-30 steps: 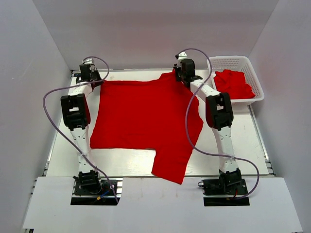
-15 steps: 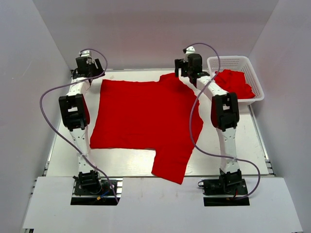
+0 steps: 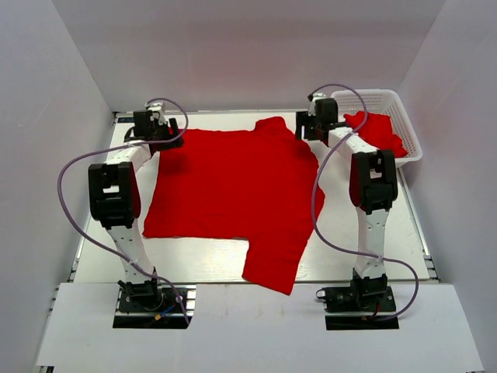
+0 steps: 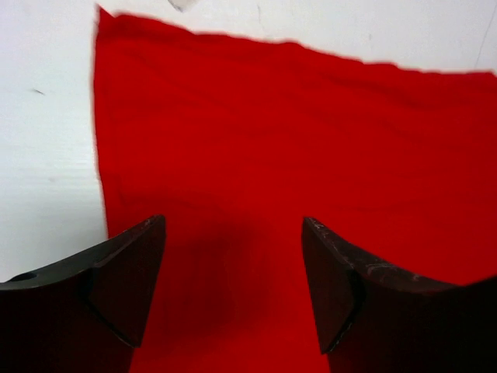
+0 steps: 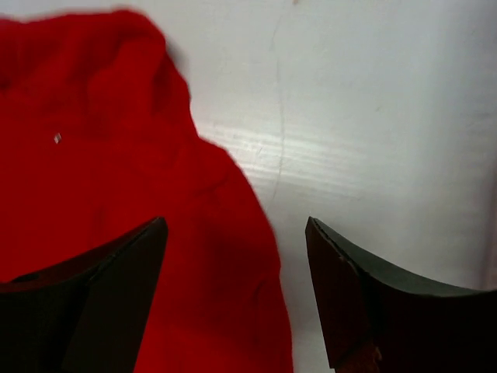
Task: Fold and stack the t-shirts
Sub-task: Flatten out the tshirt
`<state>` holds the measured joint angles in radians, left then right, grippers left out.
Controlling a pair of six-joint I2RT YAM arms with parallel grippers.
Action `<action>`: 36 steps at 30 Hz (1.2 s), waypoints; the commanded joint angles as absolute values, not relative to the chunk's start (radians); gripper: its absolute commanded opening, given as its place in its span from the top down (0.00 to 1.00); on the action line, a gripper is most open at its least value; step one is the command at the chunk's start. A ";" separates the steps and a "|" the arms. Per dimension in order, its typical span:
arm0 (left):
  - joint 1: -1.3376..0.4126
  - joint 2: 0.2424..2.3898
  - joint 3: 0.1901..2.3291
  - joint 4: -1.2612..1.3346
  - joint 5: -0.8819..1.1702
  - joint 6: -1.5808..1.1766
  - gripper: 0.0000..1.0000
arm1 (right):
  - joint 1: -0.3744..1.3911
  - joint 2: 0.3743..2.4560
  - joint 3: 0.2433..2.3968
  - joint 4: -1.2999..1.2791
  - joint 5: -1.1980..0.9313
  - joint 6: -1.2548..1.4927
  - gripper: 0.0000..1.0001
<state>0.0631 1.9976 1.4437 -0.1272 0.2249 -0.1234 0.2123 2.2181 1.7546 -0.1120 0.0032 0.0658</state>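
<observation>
One red t-shirt [image 3: 233, 186] lies spread out on the white table [image 3: 101, 225], a sleeve hanging toward the near edge. My left gripper [image 3: 172, 130] hovers open over the shirt's far left corner; in the left wrist view the cloth [image 4: 295, 140] lies flat under the spread left gripper [image 4: 233, 287], untouched. My right gripper [image 3: 301, 128] is open above the far right corner. The right wrist view shows the shirt's edge [image 5: 116, 171] running between the parted fingers of the right gripper [image 5: 237, 287]. More red t-shirts [image 3: 377, 134] sit crumpled in the basket.
A white lattice basket [image 3: 371, 94] stands at the table's far right corner. White walls enclose the table at the back and on both sides. Purple cables loop from each arm, the right one hanging over the shirt's right side.
Both grippers went from shut on the shirt's far corners to open, letting the cloth drop flat. Both wrists have shifted to the right and slightly nearer.
</observation>
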 commanded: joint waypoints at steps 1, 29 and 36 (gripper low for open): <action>0.058 2.003 1.428 -0.136 0.210 -0.106 0.21 | 0.222 2.233 1.741 -0.136 -0.046 0.063 0.23; 0.040 2.181 1.735 -0.175 0.080 -0.021 0.20 | 0.207 2.333 1.981 -0.329 0.081 0.067 0.72; 0.061 2.282 1.862 -0.160 0.089 -0.012 0.18 | 0.212 2.207 1.836 -0.233 -0.046 0.058 0.31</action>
<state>0.0536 2.2547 1.8111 -0.1684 0.0872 -0.0311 0.2054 2.2707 1.8362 -0.3214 0.0219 0.0696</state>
